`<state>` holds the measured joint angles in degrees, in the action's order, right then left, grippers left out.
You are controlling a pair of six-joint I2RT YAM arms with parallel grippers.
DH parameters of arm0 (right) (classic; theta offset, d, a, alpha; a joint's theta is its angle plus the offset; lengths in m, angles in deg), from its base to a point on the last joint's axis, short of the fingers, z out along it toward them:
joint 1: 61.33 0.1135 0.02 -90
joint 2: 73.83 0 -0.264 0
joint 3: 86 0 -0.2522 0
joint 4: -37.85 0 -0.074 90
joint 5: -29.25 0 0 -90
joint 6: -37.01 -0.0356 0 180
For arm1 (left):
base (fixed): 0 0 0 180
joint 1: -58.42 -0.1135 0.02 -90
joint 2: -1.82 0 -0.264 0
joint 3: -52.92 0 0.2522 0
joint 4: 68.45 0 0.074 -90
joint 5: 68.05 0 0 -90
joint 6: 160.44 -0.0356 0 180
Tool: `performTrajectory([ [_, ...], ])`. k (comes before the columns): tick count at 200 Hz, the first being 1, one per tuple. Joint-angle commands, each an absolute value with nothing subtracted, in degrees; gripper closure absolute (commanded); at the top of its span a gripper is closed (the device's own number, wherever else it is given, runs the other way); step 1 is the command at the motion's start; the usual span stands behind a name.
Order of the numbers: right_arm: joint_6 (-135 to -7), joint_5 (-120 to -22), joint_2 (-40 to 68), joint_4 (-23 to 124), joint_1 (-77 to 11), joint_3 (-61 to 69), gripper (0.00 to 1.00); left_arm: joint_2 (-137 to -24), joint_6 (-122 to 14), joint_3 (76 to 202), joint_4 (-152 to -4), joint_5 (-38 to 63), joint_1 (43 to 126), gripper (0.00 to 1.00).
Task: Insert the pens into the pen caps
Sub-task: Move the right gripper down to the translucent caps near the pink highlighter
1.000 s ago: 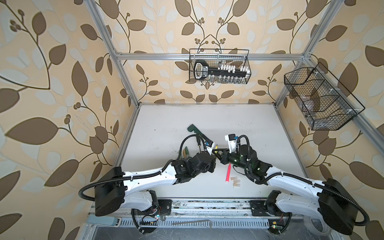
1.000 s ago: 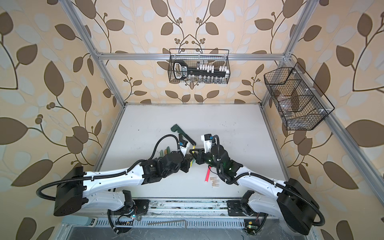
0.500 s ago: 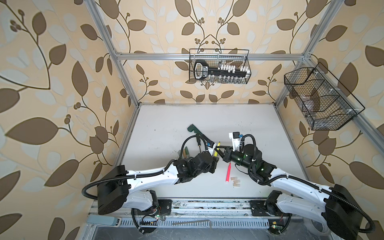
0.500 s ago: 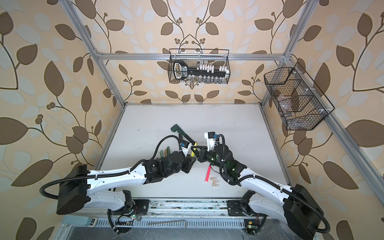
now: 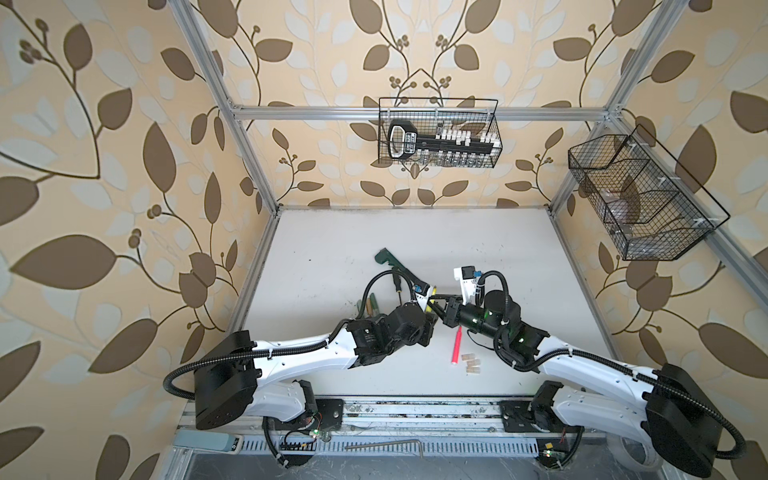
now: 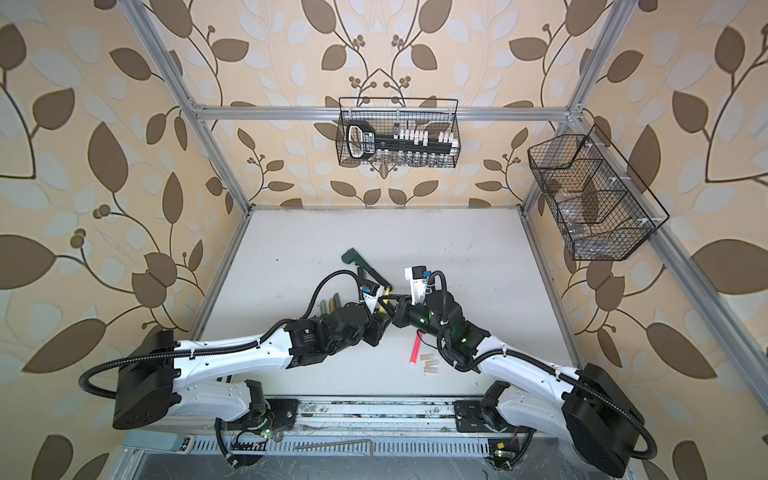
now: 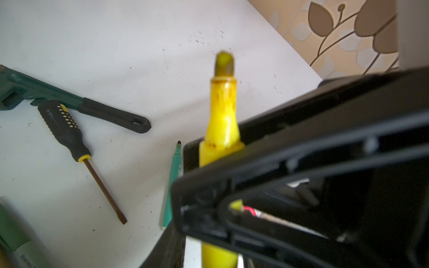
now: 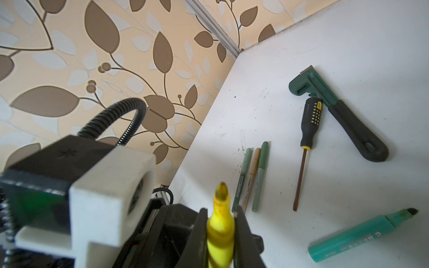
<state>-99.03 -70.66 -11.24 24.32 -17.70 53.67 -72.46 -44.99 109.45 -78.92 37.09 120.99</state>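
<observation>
Above the middle of the counter (image 5: 332,257), the right end effector (image 8: 220,222) is closed tightly on the yellow pen (image 7: 222,111), whose tip is bare. At its 7 o'clock, the left end effector (image 5: 428,322) is partly open. At 5 o'clock, the pink pen (image 5: 457,345) and three pale caps (image 5: 471,361) are laid.

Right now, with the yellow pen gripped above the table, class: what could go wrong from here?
1. The right gripper pinches the yellow pen with its bare tip sticking out; pressed into a cap, it might slip or tilt.
2. The three pale caps lie loose beside the pink pen, close to the right arm; a low sweep could scatter them.
3. The teal pen lies uncapped on the table; a bump could roll it.
</observation>
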Motion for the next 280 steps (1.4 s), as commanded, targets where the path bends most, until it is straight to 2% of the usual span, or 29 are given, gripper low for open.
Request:
performTrajectory([
  [1,-98.7,-70.5,-11.7,23.1,-16.8,54.0,1.0,-70.6,-45.9,109.8,-76.4,37.9,120.8,0.67],
  [17,-98.4,-70.2,-12.0,23.7,-16.8,53.9,1.0,-70.4,-46.0,109.7,-76.3,38.0,120.8,0.75],
  [30,-98.0,-69.9,-12.4,24.3,-16.8,53.8,1.0,-70.3,-45.9,109.5,-76.2,38.1,120.8,0.86],
  [47,-97.2,-68.7,-13.1,25.7,-16.8,53.5,0.84,-70.1,-45.7,109.5,-76.3,38.6,120.8,1.0],
  [93,-95.0,-62.2,-18.0,34.2,-16.9,52.1,0.59,-70.5,-46.0,109.2,-75.9,40.6,120.7,1.0],
  [108,-93.7,-59.1,-20.8,37.5,-16.9,51.6,0.56,-70.2,-46.4,108.7,-75.2,42.4,120.7,1.0],
  [134,-93.7,-44.5,-26.1,54.7,-15.7,47.5,0.54,-70.7,-48.5,105.6,-70.3,48.2,120.8,1.0],
  [160,-97.8,-41.5,-31.7,70.6,-15.8,46.2,0.58,-70.9,-47.3,103.7,-68.4,50.5,120.6,1.0],
  [201,-102.1,-40.5,-39.1,85.9,-11.2,50.4,0.66,-67.5,-48.6,101.5,-66.1,41.8,120.5,1.0],
  [220,-104.1,-41.1,-38.0,90.4,-10.0,52.2,0.76,-66.5,-48.4,101.1,-66.4,41.5,120.5,1.0],
  [246,-104.9,-43.6,-34.6,89.2,-8.4,55.3,0.88,-66.0,-48.3,101.1,-66.6,40.6,120.5,1.0],
  [280,-105.4,-43.4,-28.0,88.3,-6.8,56.4,0.94,-66.1,-48.0,101.5,-67.6,40.9,120.5,1.0],
])
